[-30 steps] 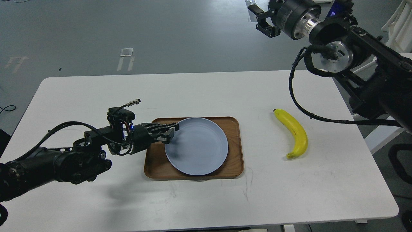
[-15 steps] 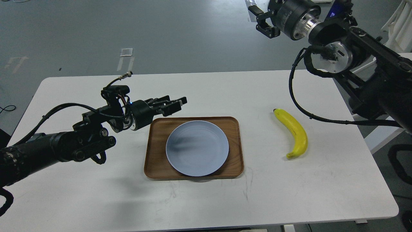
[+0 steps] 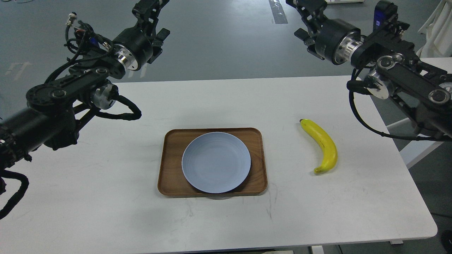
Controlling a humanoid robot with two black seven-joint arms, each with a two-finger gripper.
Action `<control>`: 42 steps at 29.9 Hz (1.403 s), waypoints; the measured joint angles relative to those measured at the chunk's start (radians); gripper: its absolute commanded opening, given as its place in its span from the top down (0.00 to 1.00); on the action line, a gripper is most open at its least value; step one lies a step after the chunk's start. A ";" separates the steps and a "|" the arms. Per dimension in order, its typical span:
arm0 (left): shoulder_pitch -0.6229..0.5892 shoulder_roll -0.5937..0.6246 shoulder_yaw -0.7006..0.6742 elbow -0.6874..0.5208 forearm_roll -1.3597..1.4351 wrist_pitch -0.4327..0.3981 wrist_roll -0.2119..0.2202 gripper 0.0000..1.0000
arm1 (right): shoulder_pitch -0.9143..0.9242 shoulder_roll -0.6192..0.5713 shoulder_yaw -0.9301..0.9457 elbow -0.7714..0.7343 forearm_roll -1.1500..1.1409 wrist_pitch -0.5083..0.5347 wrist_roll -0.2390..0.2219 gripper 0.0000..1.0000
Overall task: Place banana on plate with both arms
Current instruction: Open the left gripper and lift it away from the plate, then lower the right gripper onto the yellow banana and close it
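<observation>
Head view of a white table [image 3: 106, 197]. At centre, a brown wooden tray [image 3: 169, 165] carries the pale blue plate [image 3: 216, 162], which is bare. The yellow banana [image 3: 323, 145] lies on the tabletop to the right of the tray, well apart from it, dark stem tip at its far end. Both arms are raised beyond the table's far edge. The left gripper [image 3: 150, 7] and the right gripper [image 3: 303, 5] are cut by the upper frame edge; finger spread cannot be told for either.
</observation>
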 measured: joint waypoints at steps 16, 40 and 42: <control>0.078 -0.004 -0.117 -0.018 -0.060 -0.115 0.055 0.02 | -0.101 -0.086 -0.150 -0.004 -0.505 0.003 0.086 0.00; 0.122 -0.002 -0.143 -0.022 -0.051 -0.141 0.056 0.02 | -0.109 -0.092 -0.463 -0.114 -0.566 0.033 0.160 0.02; 0.124 -0.001 -0.143 -0.026 -0.049 -0.141 0.053 0.02 | -0.110 -0.091 -0.469 -0.135 -0.566 0.033 0.160 0.02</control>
